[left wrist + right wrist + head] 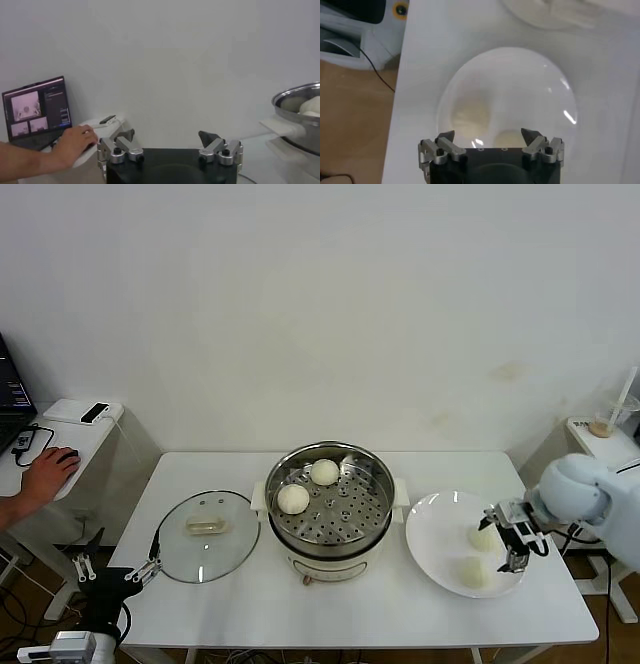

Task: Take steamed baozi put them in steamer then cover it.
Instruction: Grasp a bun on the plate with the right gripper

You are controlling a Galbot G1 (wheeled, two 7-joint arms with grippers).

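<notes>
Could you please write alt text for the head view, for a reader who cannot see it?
A round steel steamer holding two cream-white buns sits mid-table. The right pincer, open, hovers over a flat white plate with two more buns. The clear glass lid lies left.

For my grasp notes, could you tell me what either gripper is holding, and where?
Nothing: the open right gripper hovers over the plate's baozi; the left gripper waits open.
</notes>
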